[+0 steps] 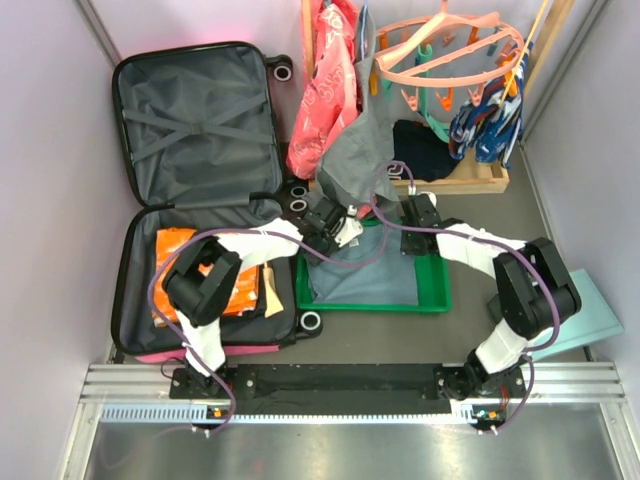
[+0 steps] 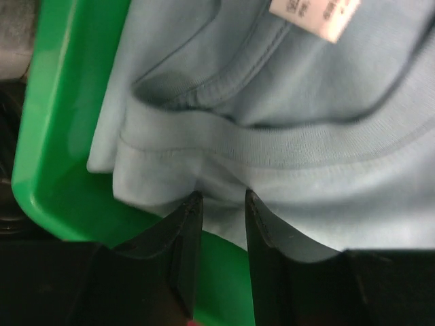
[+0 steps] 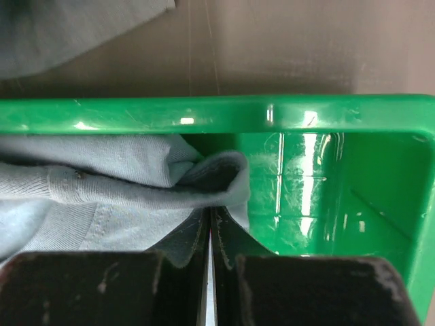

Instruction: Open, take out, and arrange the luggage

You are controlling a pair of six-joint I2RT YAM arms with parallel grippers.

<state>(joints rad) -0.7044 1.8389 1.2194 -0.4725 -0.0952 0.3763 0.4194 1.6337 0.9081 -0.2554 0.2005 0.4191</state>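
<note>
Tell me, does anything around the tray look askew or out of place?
The light blue shirt lies rumpled in the green tray, bunched into a fold against its far rim. A grey garment droops off the wooden rack down beside that rim. Nothing looks spilled or damaged.

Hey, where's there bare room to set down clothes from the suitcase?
Bare: the grey lining of the luggage lid, and the grey surface between the green tray and the arm bases. Crowded: the tray, covered by the blue shirt, and the wooden rack behind it.
</note>
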